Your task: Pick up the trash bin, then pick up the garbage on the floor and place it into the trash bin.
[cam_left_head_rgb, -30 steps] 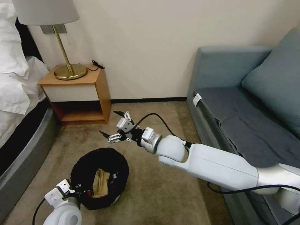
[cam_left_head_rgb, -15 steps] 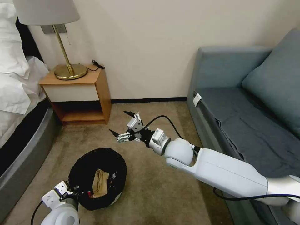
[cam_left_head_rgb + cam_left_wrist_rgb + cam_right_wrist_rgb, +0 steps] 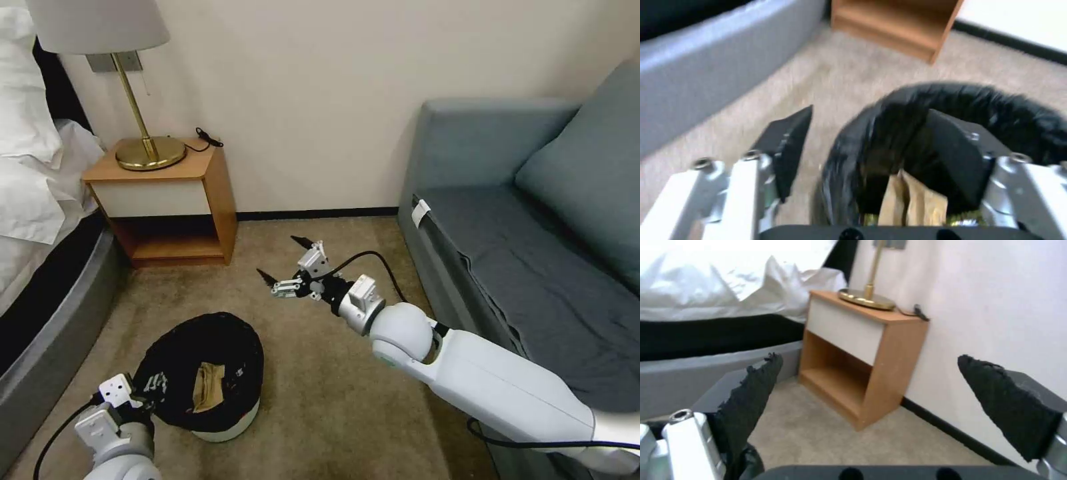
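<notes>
- I'm looking down at a beige carpeted floor [image 3: 333,400] in a bedroom corner, with a cream wall [image 3: 300,100] and dark skirting behind.
- A wooden nightstand [image 3: 170,200] carries a brass lamp [image 3: 143,143]; a bed [image 3: 40,200] with white linen runs along my left, and a grey-blue sofa [image 3: 533,253] sits on the right.
- The trash bin [image 3: 220,413], lined with a black bag, is low on my left, tilted a little; a gold-brown snack wrapper [image 3: 203,387] lies inside it.
- My left gripper [image 3: 862,146] straddles the bin's near rim, one finger outside, one inside, set fairly wide. They do not pinch it.
- My right gripper [image 3: 288,259] hangs above the carpet beyond the bin, fingers [image 3: 751,386] spread wide and empty, facing the nightstand.
</notes>
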